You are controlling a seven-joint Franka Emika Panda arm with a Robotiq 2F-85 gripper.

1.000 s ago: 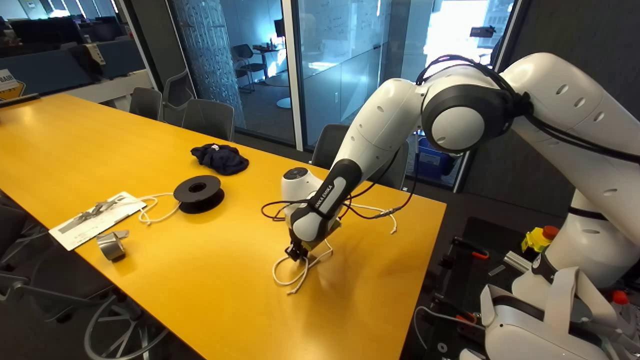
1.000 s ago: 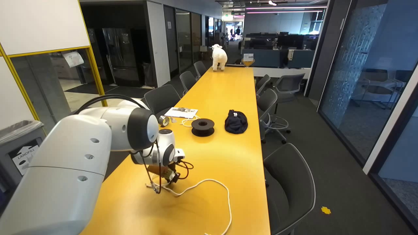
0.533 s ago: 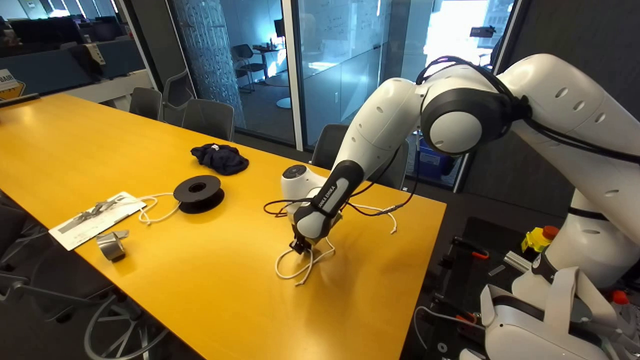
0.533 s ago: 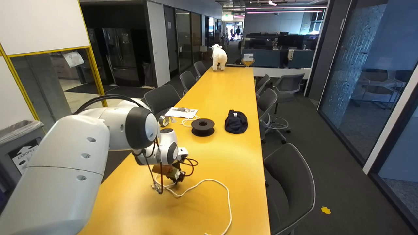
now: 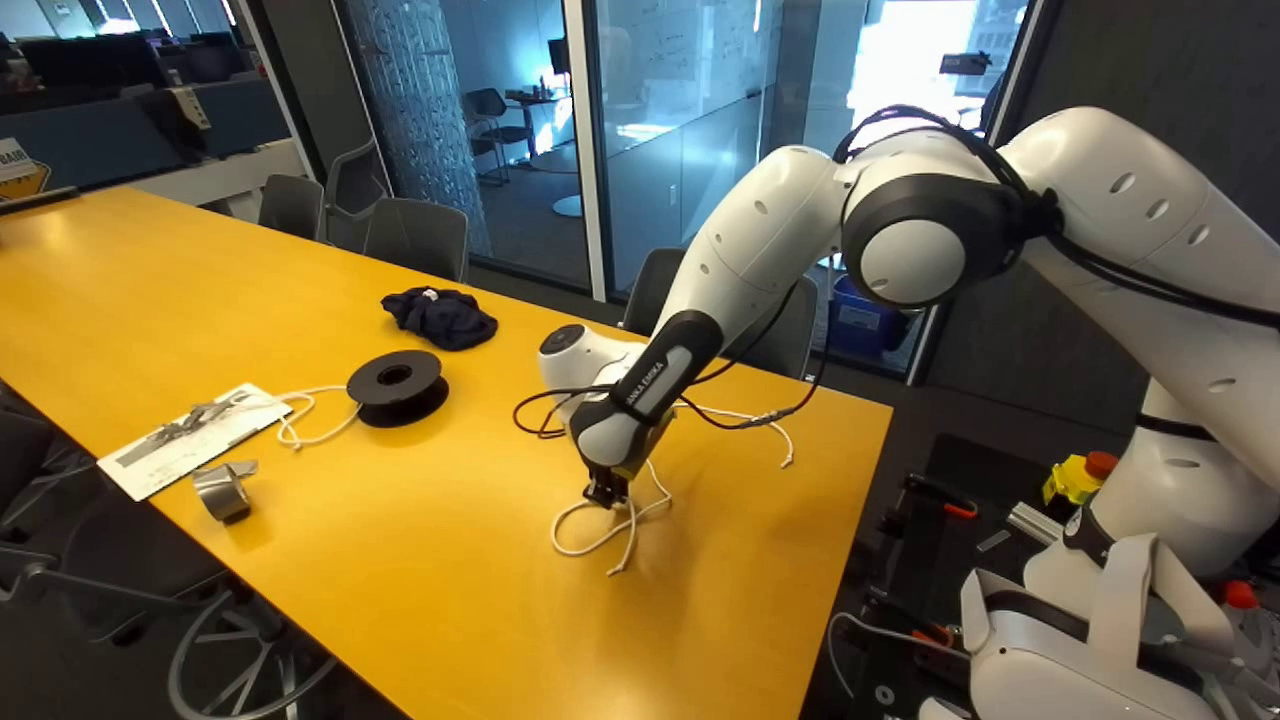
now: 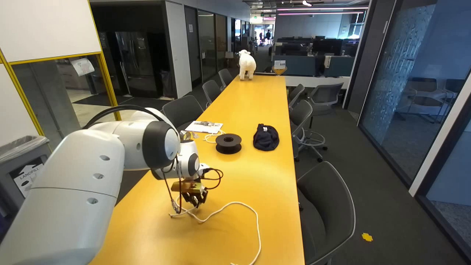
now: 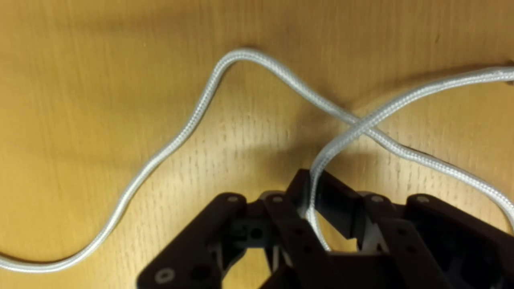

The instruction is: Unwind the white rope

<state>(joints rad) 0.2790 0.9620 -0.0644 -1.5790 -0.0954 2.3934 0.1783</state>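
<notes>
Jaws pinch a strand of the white rope (image 7: 361, 124), pressed together on it, though their dark, blurred parts hide much of the strand past the grip; whether they touch the desk (image 5: 450, 560) cannot be told. Most of the rope lies in loose bends on the desk, beside and below them. The held strand passes over another stretch, contact there being unclear, and the wrist view cuts the rope off at left and right. In an exterior view the arm (image 5: 760, 240) covers a middle stretch; in an exterior view cables (image 6: 174, 206) hang before its loop, and a tape roll (image 6: 186, 134) is partly hidden behind the arm. Well apart sit a black spool (image 5: 400, 392) and a crumpled dark cloth (image 5: 440, 318) of unclear shape
</notes>
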